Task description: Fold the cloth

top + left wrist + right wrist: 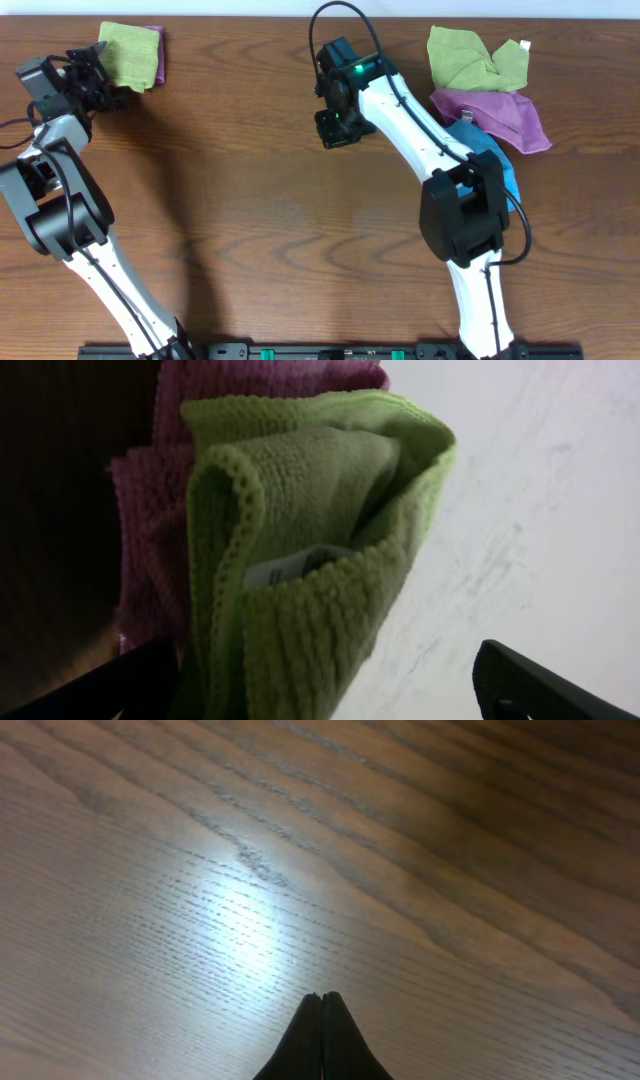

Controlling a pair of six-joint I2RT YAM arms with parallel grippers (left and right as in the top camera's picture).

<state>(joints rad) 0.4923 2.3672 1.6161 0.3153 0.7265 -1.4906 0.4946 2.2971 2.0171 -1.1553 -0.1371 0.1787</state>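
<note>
A folded green cloth (130,52) lies on a folded purple cloth (155,60) at the table's far left corner. In the left wrist view the green cloth (300,530) fills the middle, with the purple cloth (150,530) under it. My left gripper (108,75) is right at the stack's left edge, jaws open wide (330,675), with the green cloth's near end between them, close to the left finger. My right gripper (335,135) is shut and empty (322,998), over bare wood at mid table.
A loose pile of cloths lies at the far right: a crumpled green one (470,55), a purple one (500,115) and a blue one (497,160) partly under my right arm. The brown wooden table (250,220) spans the view.
</note>
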